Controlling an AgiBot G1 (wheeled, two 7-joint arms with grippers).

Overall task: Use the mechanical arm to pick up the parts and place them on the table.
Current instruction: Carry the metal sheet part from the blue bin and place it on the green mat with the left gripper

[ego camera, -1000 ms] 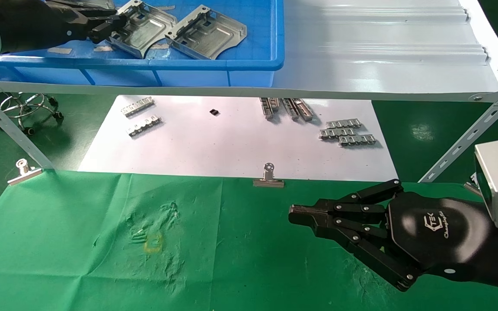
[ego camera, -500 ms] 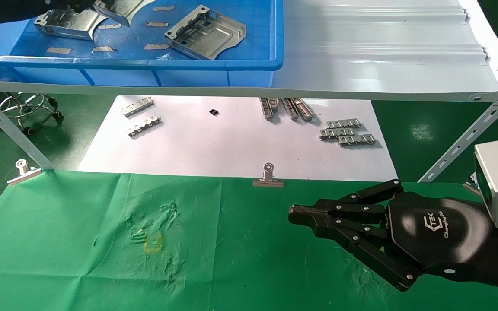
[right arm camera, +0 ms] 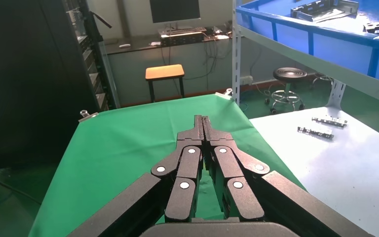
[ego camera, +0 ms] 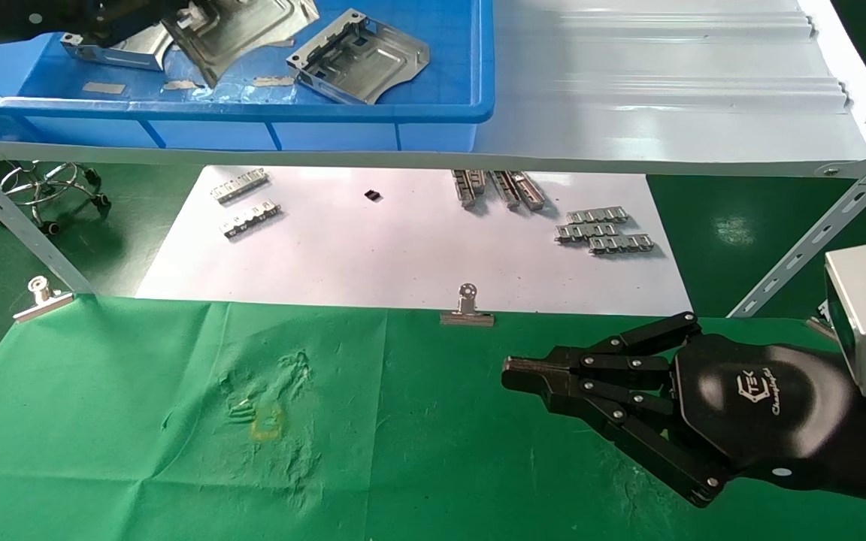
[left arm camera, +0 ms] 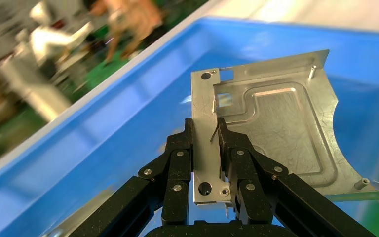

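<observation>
While the right gripper (ego camera: 523, 372) idled, fingers pressed together and empty, over the bare green table (ego camera: 418, 451), the left gripper (left arm camera: 206, 136) clamped one part (left arm camera: 276, 133) above the blue bin (ego camera: 433, 113), where two more parts (ego camera: 361, 56) waited.

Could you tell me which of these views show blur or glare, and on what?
Left wrist view: the background beyond the blue bin is smeared, while the metal plate in the left gripper stays sharp. Head view: glare streaks the grey shelf and the right gripper's glossy palm. Right wrist view: evenly lit, sharp.
</observation>
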